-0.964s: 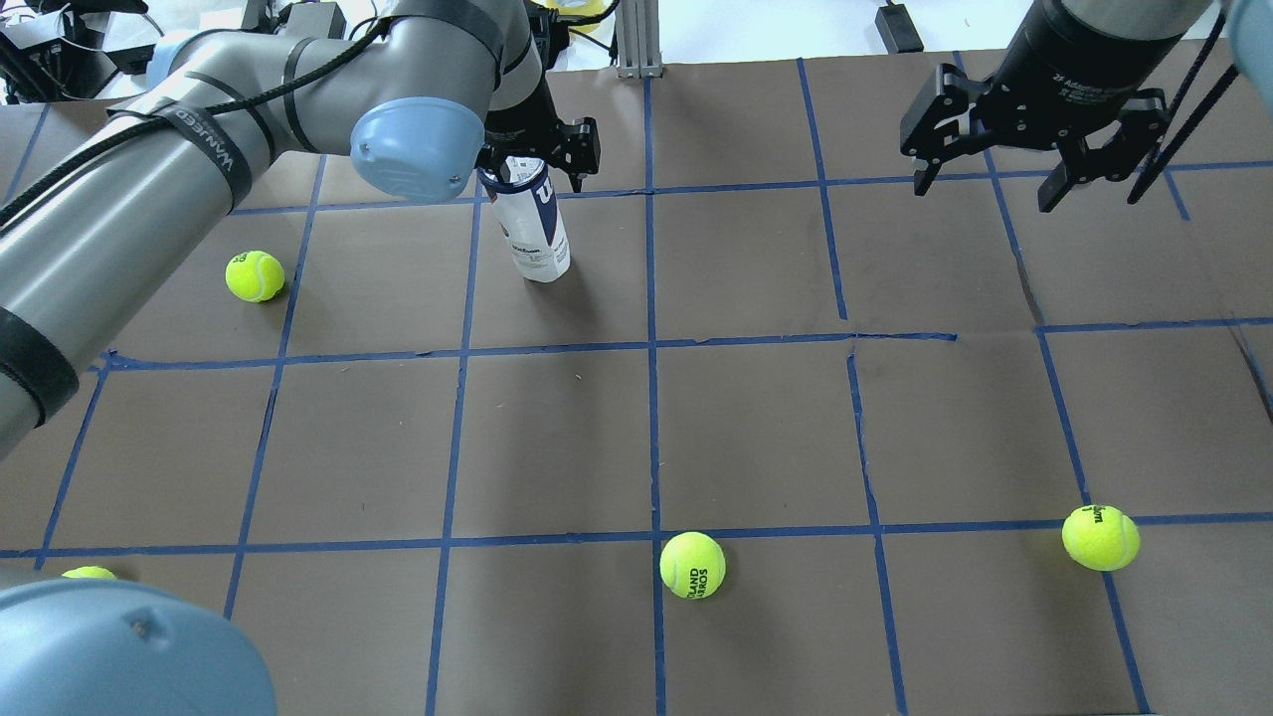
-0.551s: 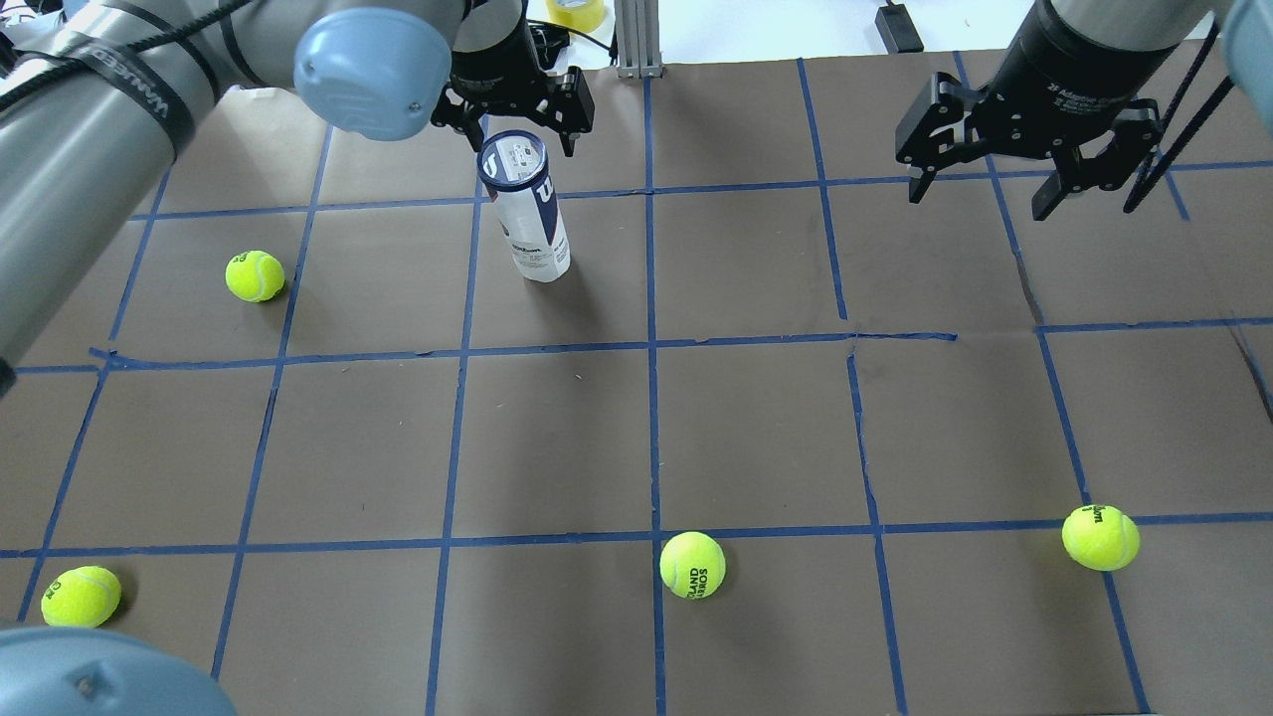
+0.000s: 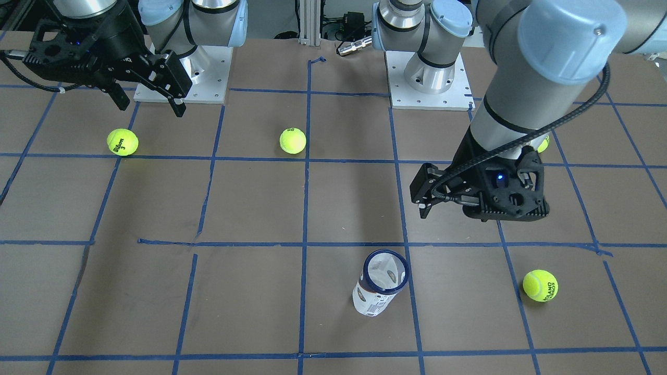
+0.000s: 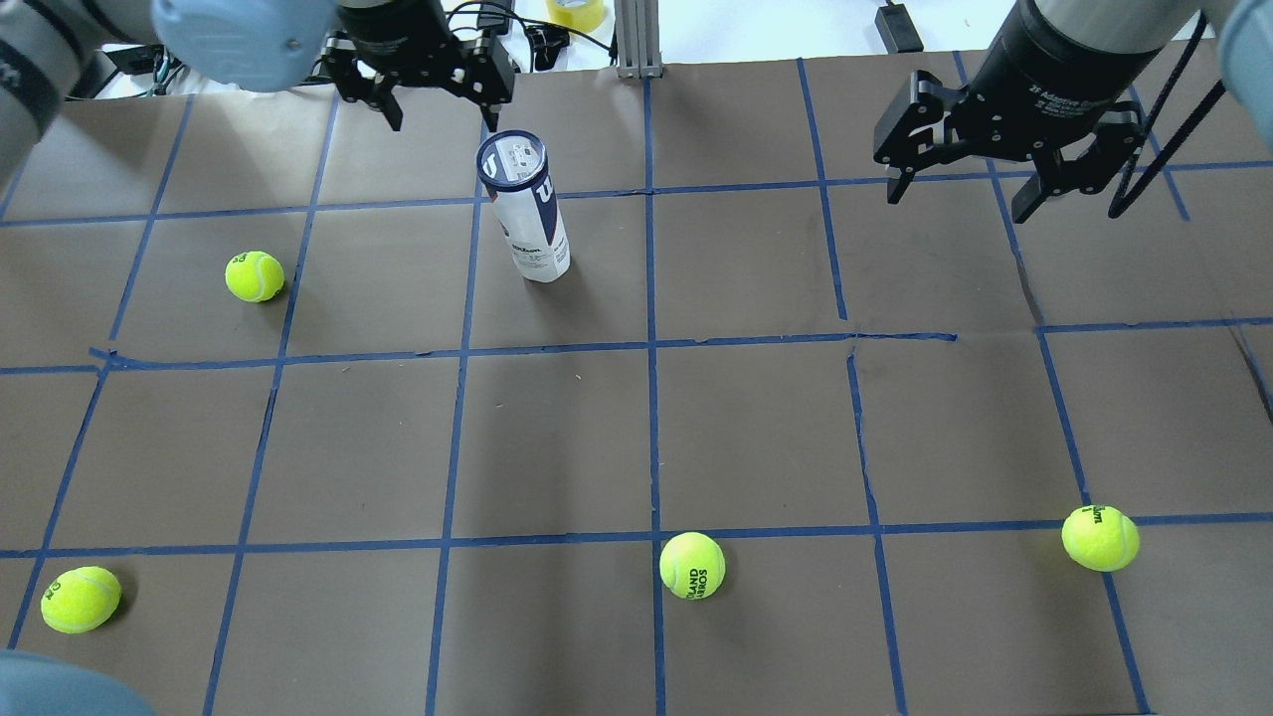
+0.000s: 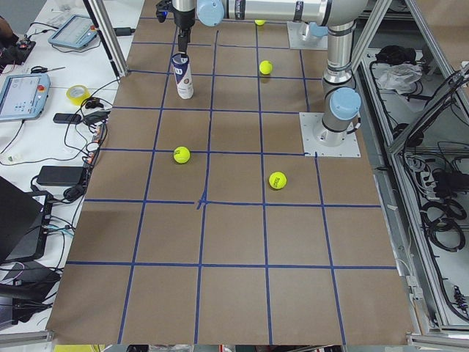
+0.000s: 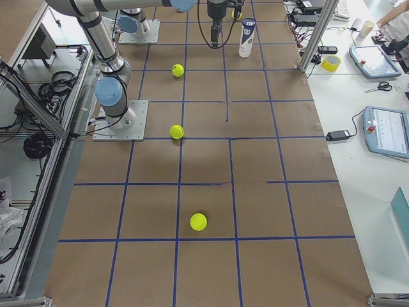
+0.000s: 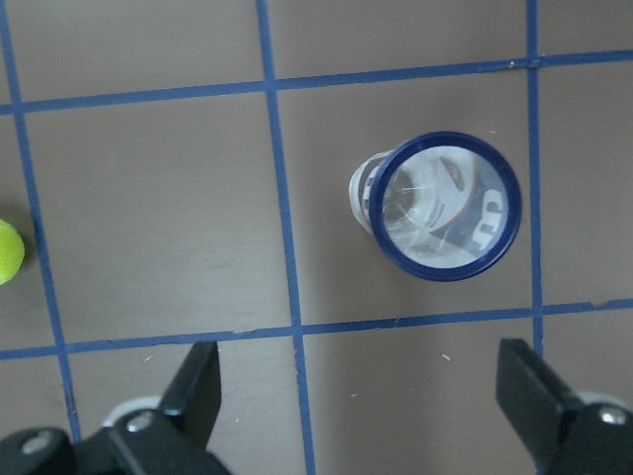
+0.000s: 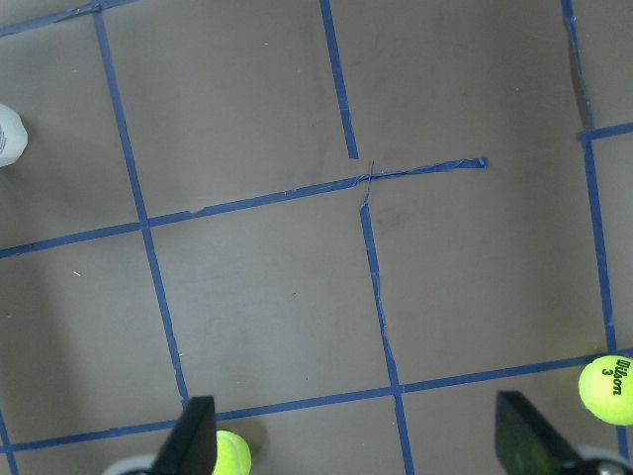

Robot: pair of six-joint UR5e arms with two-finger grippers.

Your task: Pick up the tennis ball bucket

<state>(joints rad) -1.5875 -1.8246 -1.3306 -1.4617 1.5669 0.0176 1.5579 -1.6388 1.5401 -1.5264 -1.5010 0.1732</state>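
Standing bucket [image 4: 529,214] apart from left tool [image 4: 448,105]

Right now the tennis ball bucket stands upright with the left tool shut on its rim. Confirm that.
Wrong grip: the tennis ball bucket stands upright, but the left tool is open, clear of its rim, as the overhead view shows.

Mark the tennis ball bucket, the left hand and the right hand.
tennis ball bucket [image 4: 533,229], overhead view, middle of its white label.
left hand [image 4: 450,113], overhead view, midway between its fingertips.
right hand [image 4: 960,204], overhead view, midway between its fingertips.
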